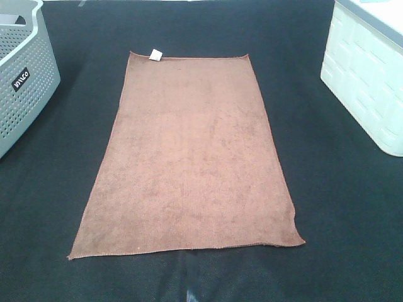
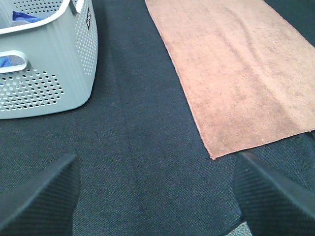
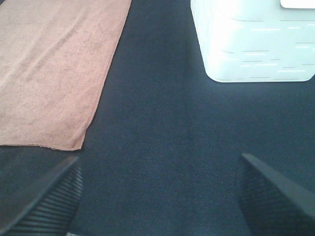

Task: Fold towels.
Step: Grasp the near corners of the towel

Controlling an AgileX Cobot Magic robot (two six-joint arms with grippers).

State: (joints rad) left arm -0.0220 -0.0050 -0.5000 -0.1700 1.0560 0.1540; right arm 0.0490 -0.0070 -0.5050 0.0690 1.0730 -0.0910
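A rust-brown towel [image 1: 189,157] lies spread flat and unfolded on the dark table, long side running away from the near edge, with a small white tag [image 1: 155,55] at its far left corner. In the left wrist view the towel [image 2: 236,73] lies ahead of my left gripper [image 2: 157,196], which is open and holds nothing, above bare table near the towel's near left corner. The right wrist view shows the towel [image 3: 49,73] off to one side, and my right gripper [image 3: 157,196] is open and holds nothing above the dark surface. Neither gripper shows in the high view.
A grey perforated basket [image 1: 22,75] stands at the far left, with blue cloth [image 2: 22,18] inside. A white bin [image 1: 365,75] stands at the far right. The dark table cloth [image 1: 352,220] surrounds the towel on all sides.
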